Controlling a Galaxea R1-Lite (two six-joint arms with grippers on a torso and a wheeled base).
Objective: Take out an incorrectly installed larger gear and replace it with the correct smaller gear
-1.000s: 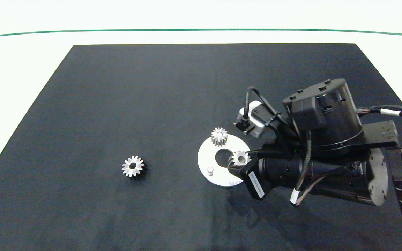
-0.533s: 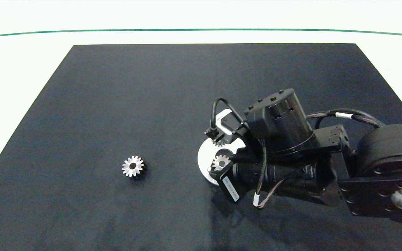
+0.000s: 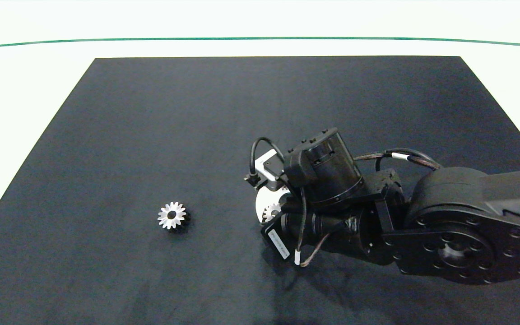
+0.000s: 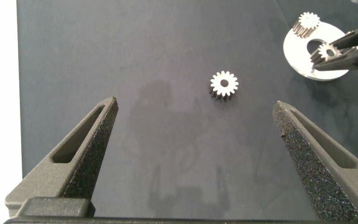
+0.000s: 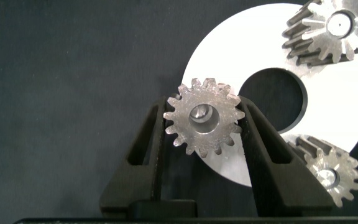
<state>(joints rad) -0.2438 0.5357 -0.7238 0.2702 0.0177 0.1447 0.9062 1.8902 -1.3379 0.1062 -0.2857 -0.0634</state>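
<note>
Desk [image 3: 151,135]: dark mat, white disc plate [image 5: 328,124] right of centre. Your right gripper [image 5: 202,127] is hovering at the plate's edge, fingers clamping the smaller gear [image 5: 202,119] flat-faced, bore axis probably pointing down at the plate. Your left gripper [image 4: 194,158] is waiting wide open, well apart. The larger gear [image 3: 172,215] is lying off-plate to the left.

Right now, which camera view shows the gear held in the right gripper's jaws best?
The right wrist view: the smaller gear fills the middle, clamped between the right gripper jaws over the white disc. The head view shows only a sliver beside the arm; the left wrist view shows it tiny.
</note>
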